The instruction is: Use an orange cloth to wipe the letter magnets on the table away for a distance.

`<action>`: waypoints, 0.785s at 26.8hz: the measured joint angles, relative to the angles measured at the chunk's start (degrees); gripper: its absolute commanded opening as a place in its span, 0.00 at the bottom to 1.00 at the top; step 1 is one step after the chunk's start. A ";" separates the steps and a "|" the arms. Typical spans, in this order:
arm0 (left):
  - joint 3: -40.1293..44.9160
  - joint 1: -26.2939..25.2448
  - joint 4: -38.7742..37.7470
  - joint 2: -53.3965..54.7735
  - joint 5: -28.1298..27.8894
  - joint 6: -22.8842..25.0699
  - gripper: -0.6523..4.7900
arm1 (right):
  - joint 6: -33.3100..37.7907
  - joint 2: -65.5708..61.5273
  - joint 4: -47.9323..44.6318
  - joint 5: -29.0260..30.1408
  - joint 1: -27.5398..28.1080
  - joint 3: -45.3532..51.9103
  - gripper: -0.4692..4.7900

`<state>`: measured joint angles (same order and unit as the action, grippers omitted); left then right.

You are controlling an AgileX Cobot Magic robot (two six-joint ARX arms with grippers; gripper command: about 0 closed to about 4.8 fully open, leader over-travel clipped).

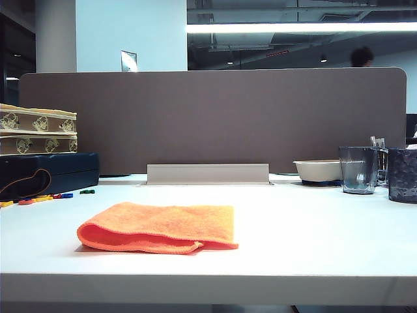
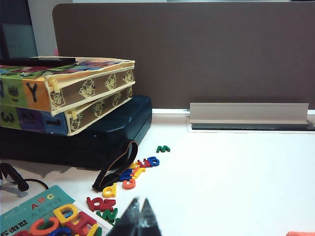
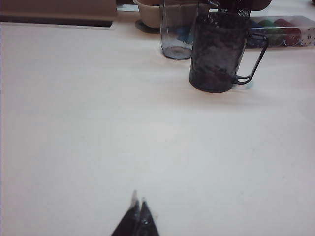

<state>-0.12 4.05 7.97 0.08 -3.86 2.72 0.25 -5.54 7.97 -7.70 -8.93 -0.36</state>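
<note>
orange cloth (image 1: pixel 158 227): lay folded near tabletop (image 1: pixel 306 228) front edge | letter magnets (image 2: pixel 130 177): scattered at left edge beside dark case (image 2: pixel 98 132) | left end effector (image 2: pixel 139 216): tips together, empty, near magnets | right end effector (image 3: pixel 138 214): tips together, empty, over bare right side

"ABC" on teal card (image 2: pixel 44 209)

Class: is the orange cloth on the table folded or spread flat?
Folded. The cloth shows doubled layers along its front edge and a rounded fold at its left end.

One orange cloth (image 1: pixel 158 227), two grippers: left gripper (image 2: pixel 138 212), right gripper (image 3: pixel 137 212)
</note>
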 measured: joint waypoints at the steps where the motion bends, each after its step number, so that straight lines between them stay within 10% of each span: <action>1: 0.00 0.00 0.00 0.00 0.00 0.00 0.11 | 0.00 0.63 0.24 0.00 0.00 0.00 0.09; 21: 0.00 0.00 -0.07 -0.02 -0.02 0.00 0.11 | -2.05 5.40 -11.76 0.22 10.34 0.00 0.09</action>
<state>-0.12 4.05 7.90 0.05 -3.88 2.72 -1.80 -0.14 -3.79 -7.49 1.41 -0.36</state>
